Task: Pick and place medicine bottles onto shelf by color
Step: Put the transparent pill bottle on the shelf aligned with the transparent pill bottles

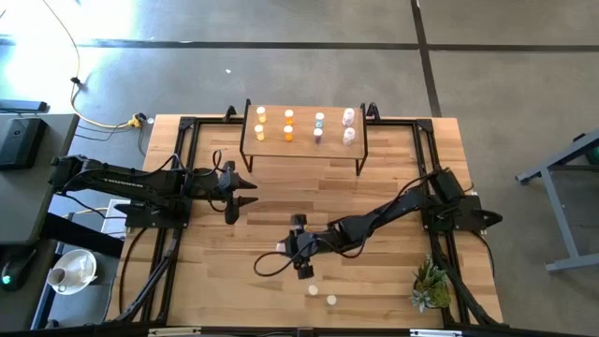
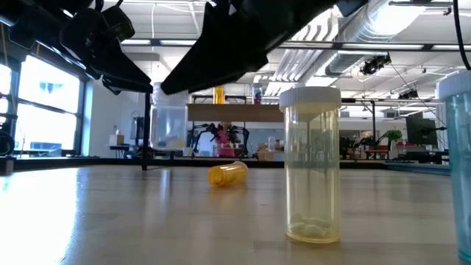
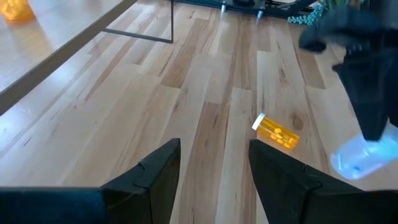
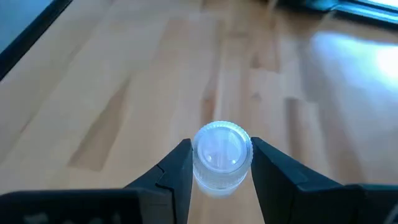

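Our right hand pinches a small clear plastic bottle at its white cap, between its fingers. It looks light, rigid and slippery. Left hand waits, spread.

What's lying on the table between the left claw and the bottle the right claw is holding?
An orange bottle on its side, seen in the left wrist view between the left gripper and the clear bottle the right gripper holds.

Open-plan robotics lab: exposed ceiling ductwork, polished concrete floor, workbenches behind, large windows.
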Tool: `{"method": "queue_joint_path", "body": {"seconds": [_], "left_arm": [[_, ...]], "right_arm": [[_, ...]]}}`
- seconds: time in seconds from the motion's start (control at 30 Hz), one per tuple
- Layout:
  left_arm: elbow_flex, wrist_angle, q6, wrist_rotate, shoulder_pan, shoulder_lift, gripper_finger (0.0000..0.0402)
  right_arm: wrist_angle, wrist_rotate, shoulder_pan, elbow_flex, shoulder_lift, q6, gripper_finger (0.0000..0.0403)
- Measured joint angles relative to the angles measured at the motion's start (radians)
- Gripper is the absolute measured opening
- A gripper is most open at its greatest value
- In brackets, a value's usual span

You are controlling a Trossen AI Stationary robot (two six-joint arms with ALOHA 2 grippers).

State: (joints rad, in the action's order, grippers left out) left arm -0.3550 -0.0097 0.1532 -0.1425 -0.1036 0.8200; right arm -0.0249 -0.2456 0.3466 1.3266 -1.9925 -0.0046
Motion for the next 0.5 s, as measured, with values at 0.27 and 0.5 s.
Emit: {"method": "queue_joint_path", "body": {"seconds": [0.27,0.5], "left_arm": [[0.000,0.007,0.000,0.000,0.000,0.000,0.0181],[0.000,0.009,0.000,0.000,0.000,0.000,0.0181]], "right_arm": [[0.093,-0.195,-0.002,0.000,0.075,-0.001,0.0122],[0.137,-0.389,-0.006,0.000,0.168,-0.002,0.0122]]}}
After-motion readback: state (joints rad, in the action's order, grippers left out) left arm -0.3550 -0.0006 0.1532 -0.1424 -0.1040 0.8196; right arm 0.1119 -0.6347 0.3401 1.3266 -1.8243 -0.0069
